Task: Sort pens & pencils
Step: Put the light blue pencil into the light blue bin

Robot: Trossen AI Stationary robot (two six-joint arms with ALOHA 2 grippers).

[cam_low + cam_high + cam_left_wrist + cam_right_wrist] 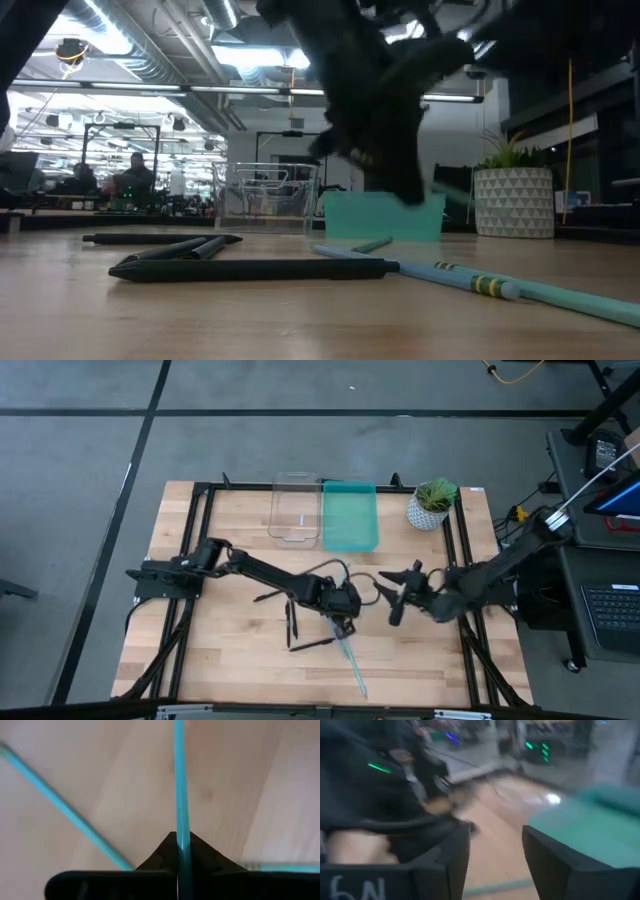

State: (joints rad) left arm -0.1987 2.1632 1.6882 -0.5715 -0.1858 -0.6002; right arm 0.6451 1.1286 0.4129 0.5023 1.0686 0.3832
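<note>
Left end effector (345, 628) is clamping 1 teal pencil (181, 820), its long axis running straight out ahead over the tabletop (230, 660). Right end effector (393, 608) is hovering beside it, fingers parted, holding nothing.

A wooden table (230, 560) with a black frame (200, 530) along its edges stands on a grey floor (80, 480). Taking the potted plant (432, 503) at the table's far right corner as the landmark: a teal tray (350, 516) sits a little to its left, and a clear tray (294, 510) lies just beyond that, side by side with the teal one. The plant's pot is white with a triangle pattern. To the plant's right, off the table, a keyboard (612, 615) rests on a dark desk (580, 560). Far across the room, a person (136, 172) sits at a bench.
</note>
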